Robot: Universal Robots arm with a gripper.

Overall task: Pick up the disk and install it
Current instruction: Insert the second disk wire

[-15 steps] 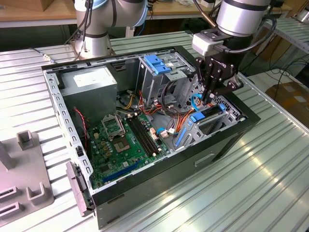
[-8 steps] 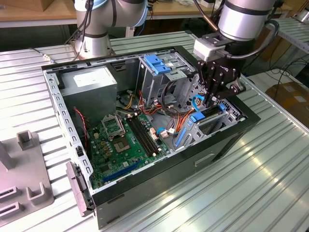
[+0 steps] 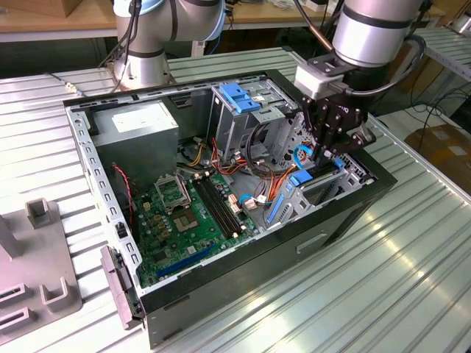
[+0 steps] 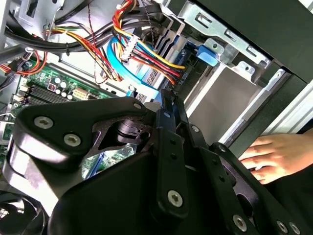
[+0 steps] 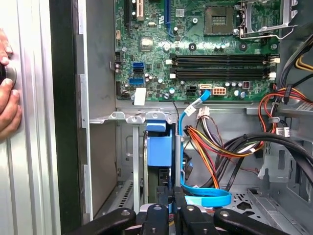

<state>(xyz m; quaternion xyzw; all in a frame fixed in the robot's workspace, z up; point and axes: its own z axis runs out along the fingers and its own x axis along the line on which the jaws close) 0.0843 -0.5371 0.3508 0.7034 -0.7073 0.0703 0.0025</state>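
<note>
The disk stands on edge in the lower drive bay of the open computer case (image 3: 353,213), at the exterior view's right. Its blue side rail (image 5: 159,147) shows end-on between the bay's metal walls. The same rail's blue tab (image 4: 208,55) shows beside a grey metal face. My gripper (image 3: 329,154) hangs straight over that bay, its two fingers close together. The fingertips (image 5: 165,201) sit right at the disk's near end. I cannot tell whether they touch it. In the second wrist view the gripper (image 4: 169,98) points at the bay and the cables.
A blue flat cable (image 5: 205,198) and coloured wire bundles (image 5: 215,142) crowd the bay. The motherboard (image 3: 188,213), grey power-supply box (image 3: 136,125) and blue-handled drive cage (image 3: 239,99) fill the case. A person's hand (image 4: 274,156) rests outside the case wall. A grey fixture (image 3: 37,257) stands at the exterior view's left.
</note>
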